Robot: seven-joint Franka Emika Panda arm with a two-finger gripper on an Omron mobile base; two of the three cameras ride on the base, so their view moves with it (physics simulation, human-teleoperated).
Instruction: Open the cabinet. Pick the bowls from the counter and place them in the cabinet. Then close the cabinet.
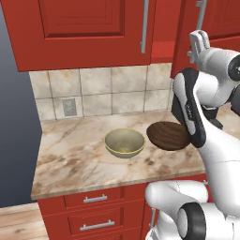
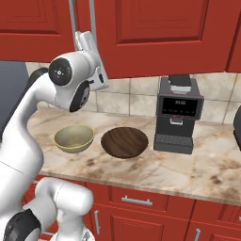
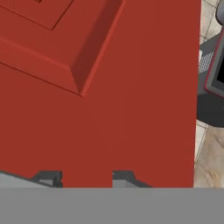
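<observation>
- Gripper [image 3: 86, 177] high against the right cabinet [image 1: 89, 28] door, near its handle [image 1: 201, 14]; jaws partly apart, nothing held
- Opening seemingly barely begun
- Tan bowl [image 1: 124, 143] left, brown bowl [image 1: 168, 136] right, side by side on the counter [image 1: 70, 159]
- Left: opening, both placements, closing

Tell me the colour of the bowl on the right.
Dark brown wood grain; the bowl shows best in the right base view.

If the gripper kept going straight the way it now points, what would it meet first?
Most likely the red cabinet door: in the hand view it spreads right ahead of the gripper, apparently very close.
</observation>
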